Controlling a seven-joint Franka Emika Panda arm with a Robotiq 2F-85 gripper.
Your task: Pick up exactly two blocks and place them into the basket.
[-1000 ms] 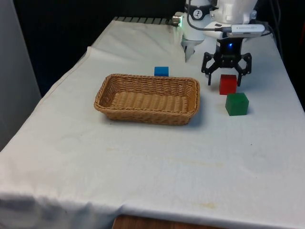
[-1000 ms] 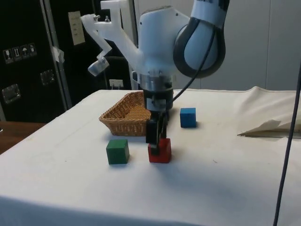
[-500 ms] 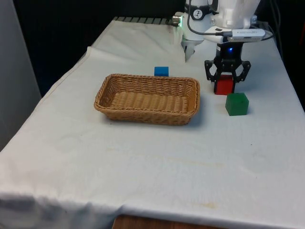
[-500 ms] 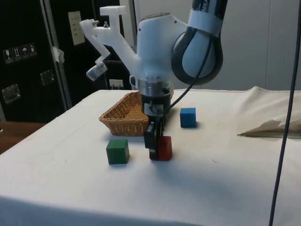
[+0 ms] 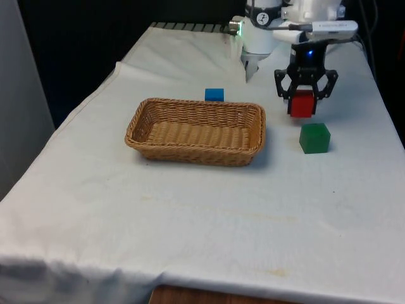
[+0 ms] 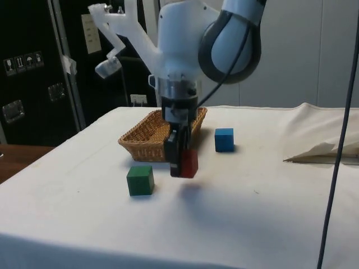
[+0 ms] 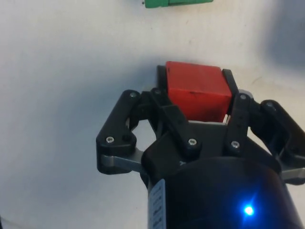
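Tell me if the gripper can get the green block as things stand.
Probably not yet: the gripper is shut on the red block, lifted off the cloth. The green block sits unobstructed nearby.

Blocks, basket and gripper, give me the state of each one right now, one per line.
red block: held between the fingers, lifted off the cloth.
green block: resting on the cloth, untouched.
blue block: on the cloth behind the basket.
basket: upright, no blocks inside.
gripper: shut on the red block.
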